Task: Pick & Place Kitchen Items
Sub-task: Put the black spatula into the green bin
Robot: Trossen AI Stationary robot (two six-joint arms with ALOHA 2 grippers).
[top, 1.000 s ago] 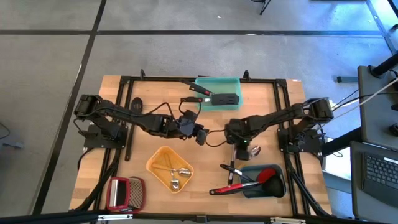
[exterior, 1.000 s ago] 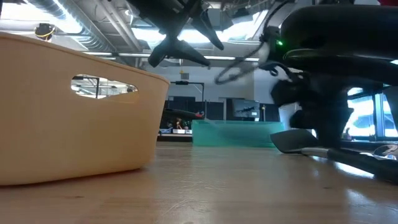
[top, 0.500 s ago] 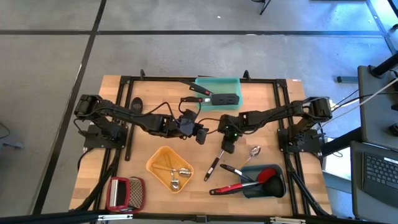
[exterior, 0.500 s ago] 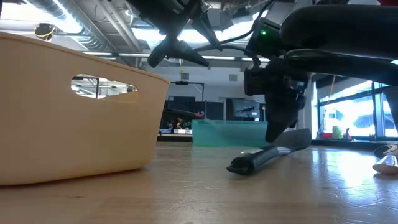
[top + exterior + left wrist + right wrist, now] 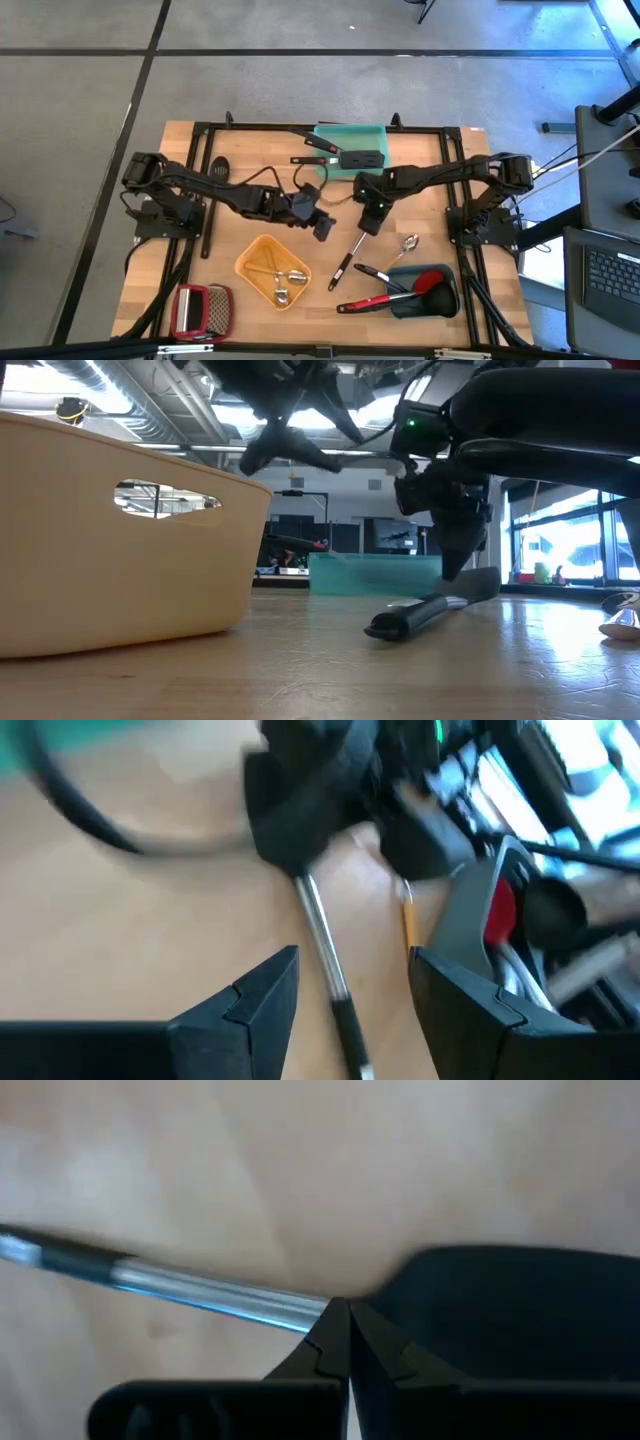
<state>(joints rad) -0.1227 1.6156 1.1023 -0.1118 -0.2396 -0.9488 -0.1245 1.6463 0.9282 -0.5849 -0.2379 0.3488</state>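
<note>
Right claw, fingers closed with nothing between them, just over the black head of a metal-shafted turner lying on the worktop between yellow tray and grey-blue tray; left claw partly open nearby, empty.

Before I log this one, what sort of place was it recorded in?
Probably a robotics lab or workshop, not a real kitchen: a wooden table in a black frame on bare grey floor, a laptop beside it, and exposed ceiling lights and large windows in the low view.
</note>
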